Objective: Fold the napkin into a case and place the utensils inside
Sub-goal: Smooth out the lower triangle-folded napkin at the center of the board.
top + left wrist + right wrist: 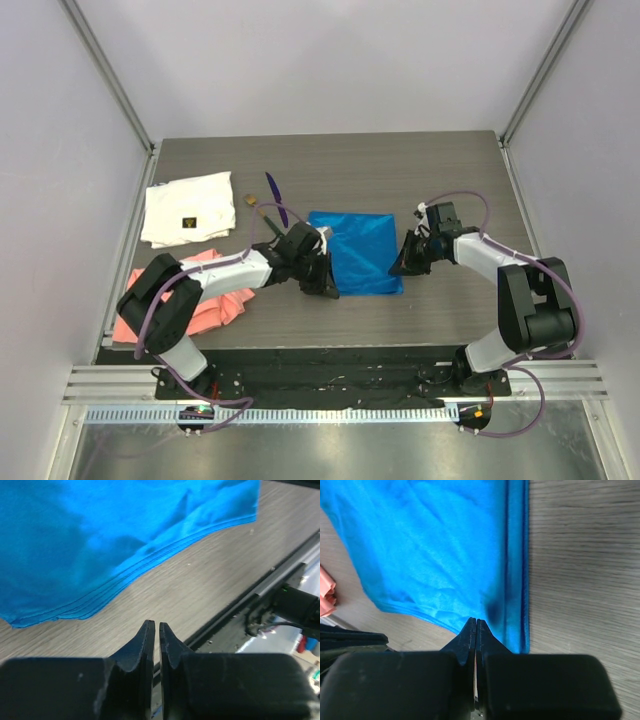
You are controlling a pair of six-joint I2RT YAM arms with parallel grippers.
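Two closed hands: left hand (155,625) empty, glossy blue napkin (100,540) hem ahead; right hand (476,621) at its corner, woodgrain desk (580,555) beside.

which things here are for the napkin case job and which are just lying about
For the job: blue napkin, purple utensil, green-handled utensil.
Just lying about: white cloth, salmon-pink cloth.
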